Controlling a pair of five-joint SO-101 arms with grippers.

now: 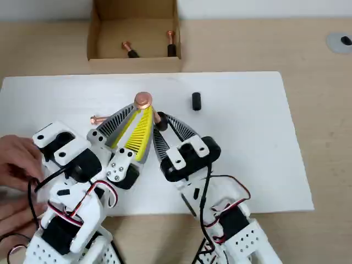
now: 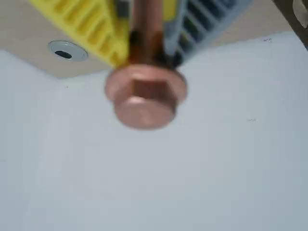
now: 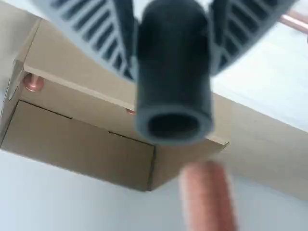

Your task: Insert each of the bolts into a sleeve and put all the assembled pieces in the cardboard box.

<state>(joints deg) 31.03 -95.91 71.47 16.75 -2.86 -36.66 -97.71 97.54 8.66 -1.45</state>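
Bolt (image 1: 143, 100) L hand (image 1: 144, 108), sleeve (image 3: 173, 91) R hand (image 3: 172, 60); spare sleeve (image 1: 196, 101) nearby.

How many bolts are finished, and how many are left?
Done: one sleeved bolt and another sleeved bolt lie in the cardboard box. In hand: the left hand grips a bolt, the right hand a sleeve, not yet joined. Left: a loose bolt and a loose sleeve on the white board.

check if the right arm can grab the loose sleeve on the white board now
Probably not yet: the right gripper is shut on a black sleeve. The loose sleeve sits in the open, bare white board around it.
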